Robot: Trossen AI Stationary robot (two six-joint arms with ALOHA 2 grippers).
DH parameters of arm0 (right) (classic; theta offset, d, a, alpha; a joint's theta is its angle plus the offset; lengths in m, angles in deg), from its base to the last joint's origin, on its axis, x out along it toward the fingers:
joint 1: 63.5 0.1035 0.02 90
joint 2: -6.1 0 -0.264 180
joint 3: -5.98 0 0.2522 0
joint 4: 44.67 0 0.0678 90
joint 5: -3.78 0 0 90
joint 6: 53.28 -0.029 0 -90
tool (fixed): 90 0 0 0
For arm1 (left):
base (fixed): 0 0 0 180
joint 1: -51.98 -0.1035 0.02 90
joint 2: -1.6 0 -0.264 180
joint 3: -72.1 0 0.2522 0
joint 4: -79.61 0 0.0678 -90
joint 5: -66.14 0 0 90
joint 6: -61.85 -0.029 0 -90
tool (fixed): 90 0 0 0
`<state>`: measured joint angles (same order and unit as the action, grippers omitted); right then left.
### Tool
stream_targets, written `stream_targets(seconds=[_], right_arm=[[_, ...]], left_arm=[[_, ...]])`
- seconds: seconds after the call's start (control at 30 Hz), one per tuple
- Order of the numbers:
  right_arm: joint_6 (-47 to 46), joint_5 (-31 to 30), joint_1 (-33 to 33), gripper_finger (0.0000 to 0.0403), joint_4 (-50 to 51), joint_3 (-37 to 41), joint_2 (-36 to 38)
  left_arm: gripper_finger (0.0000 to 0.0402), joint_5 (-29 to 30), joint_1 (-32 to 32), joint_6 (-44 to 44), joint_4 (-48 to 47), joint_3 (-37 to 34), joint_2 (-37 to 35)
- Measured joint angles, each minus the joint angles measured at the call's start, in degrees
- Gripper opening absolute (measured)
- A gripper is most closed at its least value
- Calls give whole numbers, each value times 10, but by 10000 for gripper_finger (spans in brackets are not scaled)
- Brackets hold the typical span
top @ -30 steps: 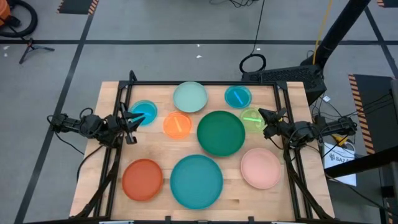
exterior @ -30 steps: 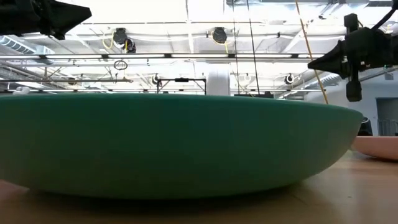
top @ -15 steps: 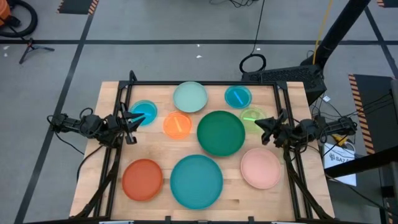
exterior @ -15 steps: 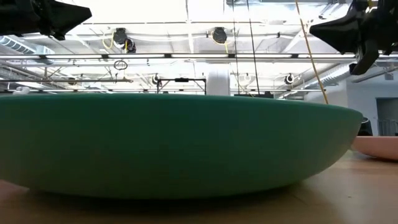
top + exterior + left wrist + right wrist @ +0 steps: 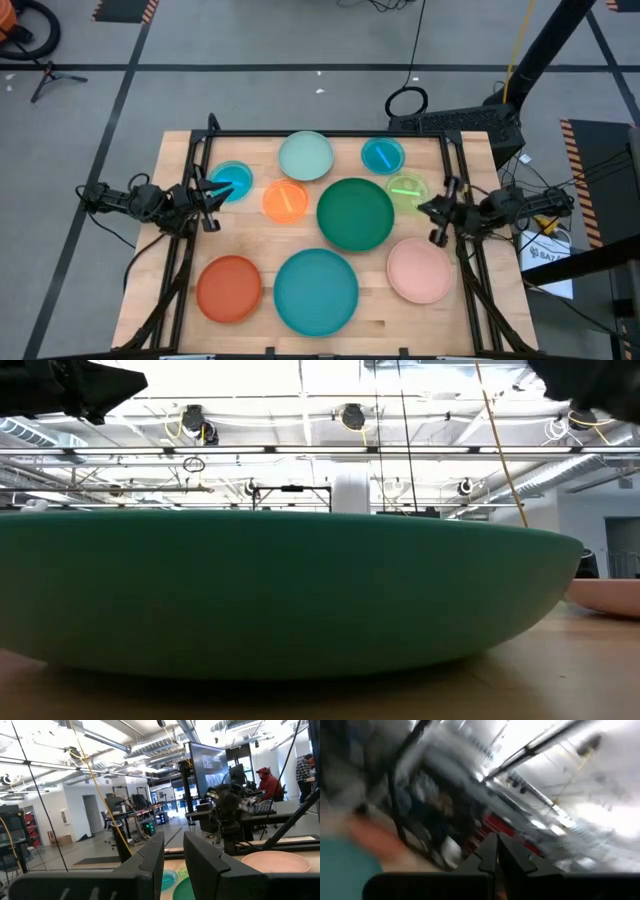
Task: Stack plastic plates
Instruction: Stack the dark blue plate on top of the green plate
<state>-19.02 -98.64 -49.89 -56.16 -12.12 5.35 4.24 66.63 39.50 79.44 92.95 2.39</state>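
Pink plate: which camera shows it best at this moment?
The high view: the whole pink plate lies in plain sight at the table's right front, just in front of the right tool. The low view catches only its rim at the right edge, the left wrist view shows nearly all of it but at a slant, the right wrist view nothing clear.

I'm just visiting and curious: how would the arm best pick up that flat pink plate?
Probably by the raised rim: the pink plate lies flat, so only its edge offers a hold. The right gripper hovers just beyond its far edge, so coming down from above onto that nearest, unobstructed rim section looks simplest.
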Motion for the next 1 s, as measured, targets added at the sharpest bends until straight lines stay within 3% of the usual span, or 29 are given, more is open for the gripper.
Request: stream_targets(seconds=[0.13, 0.3, 0.43, 0.67, 0.87, 1.0], right_arm=[[-206, -128, -1, 11, -37, -2, -2], [-361, -116, 0, 11, -32, -2, -41], [-480, -119, 0, 11, -47, -2, -114], [-537, -132, 0, 11, -162, -4, -265], [-574, -132, 0, 11, -146, -76, -374], [-580, -132, 0, 11, -77, -158, -441]], left_arm=[[81, 0, 0, 0, 0, 0, 0], [81, 0, 0, 0, -1, 0, 0], [81, 0, 0, 0, -1, 0, 0], [81, 0, 0, 0, -1, 0, 0], [81, 0, 0, 0, -1, 0, 0], [81, 0, 0, 0, -1, 0, 0]])
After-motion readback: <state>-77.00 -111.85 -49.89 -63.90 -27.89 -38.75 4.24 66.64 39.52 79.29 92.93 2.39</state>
